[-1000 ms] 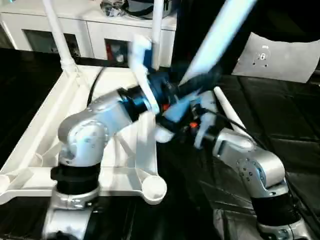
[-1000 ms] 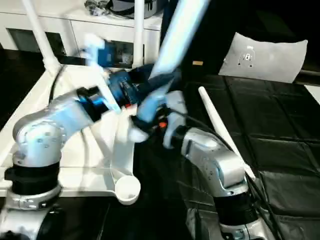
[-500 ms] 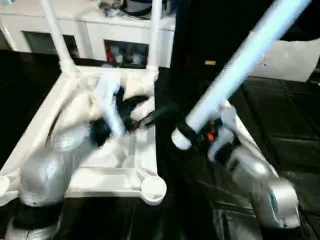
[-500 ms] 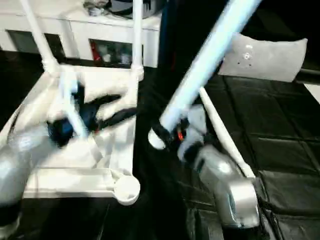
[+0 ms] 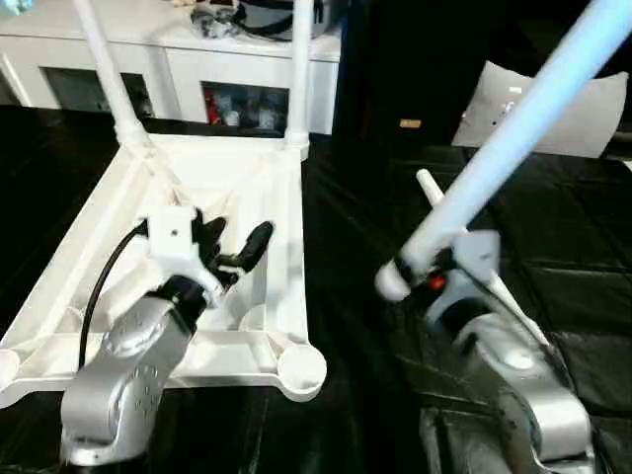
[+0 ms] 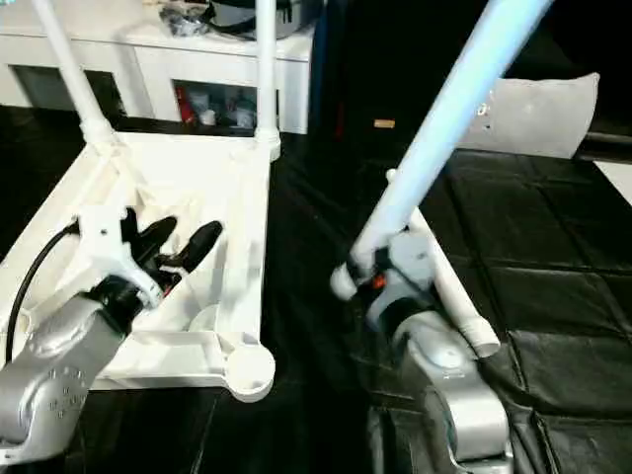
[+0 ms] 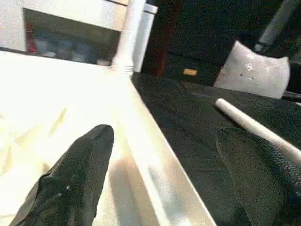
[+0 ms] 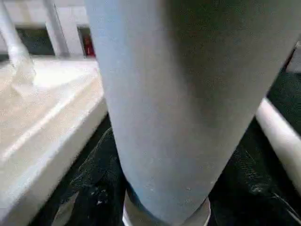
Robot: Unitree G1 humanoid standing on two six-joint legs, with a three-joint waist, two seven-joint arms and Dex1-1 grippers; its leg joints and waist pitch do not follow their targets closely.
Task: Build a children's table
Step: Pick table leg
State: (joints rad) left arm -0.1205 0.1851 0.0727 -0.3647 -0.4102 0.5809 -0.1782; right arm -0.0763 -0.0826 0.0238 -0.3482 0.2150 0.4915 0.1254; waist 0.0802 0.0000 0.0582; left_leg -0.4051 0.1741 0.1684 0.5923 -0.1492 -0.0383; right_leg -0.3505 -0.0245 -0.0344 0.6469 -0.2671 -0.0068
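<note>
2 of 4 legs seated; I hold a 3rd long white tapered plastic leg [image 5: 513,138] in my right gripper [image 5: 434,276], beside the upturned white ribbed plastic tabletop [image 5: 286,247].
My left gripper [image 5: 232,245] hovers spread wide and empty over the ribs. Risk: the long raised leg could swing against a standing leg [image 6: 265,69] or miss the near corner socket [image 6: 249,370]. Head views show that socket; the left wrist view shows the 4th leg [image 7: 256,127] on black matting.

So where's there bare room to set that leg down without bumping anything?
The black mat is bare between the tabletop's right edge and the loose leg lying on it, and again right of that leg, toward the grey cushion. Crowded: inside the tabletop, where the open left pincer hovers and two legs stand at the far corners.
</note>
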